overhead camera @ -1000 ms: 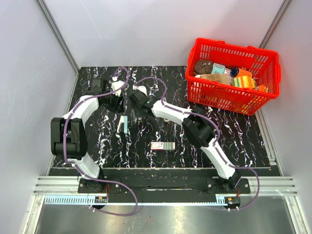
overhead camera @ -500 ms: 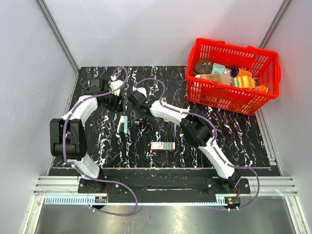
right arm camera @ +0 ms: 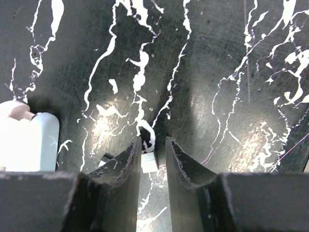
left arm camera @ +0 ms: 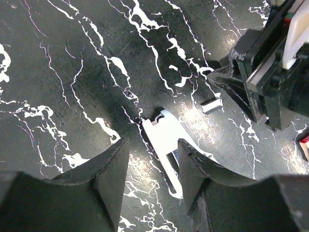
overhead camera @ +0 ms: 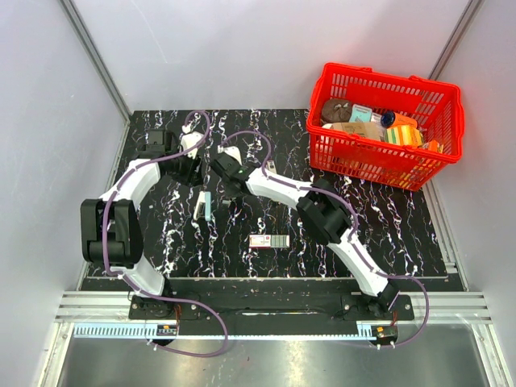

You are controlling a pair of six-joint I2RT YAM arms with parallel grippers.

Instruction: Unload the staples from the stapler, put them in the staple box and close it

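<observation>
Left gripper [left arm camera: 153, 145] hovers with its jaws apart, holding nothing, above the black marbled counter [overhead camera: 387, 226]. A red basket [overhead camera: 371, 161] sits at the far right corner. The pale-blue stapler [overhead camera: 203, 207] lies flat just near both grippers. Right gripper [right arm camera: 153, 141] has its jaws apart, empty, above a small white strip [left arm camera: 211, 105].

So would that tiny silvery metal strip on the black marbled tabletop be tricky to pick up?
Probably. The tiny silvery metal strip lies flat on the black marbled tabletop, so a grip may slip off it. It looks thin and light; a nudge would likely slide it, not roll it. If it's joined staples, squeezing might snap it.
</observation>
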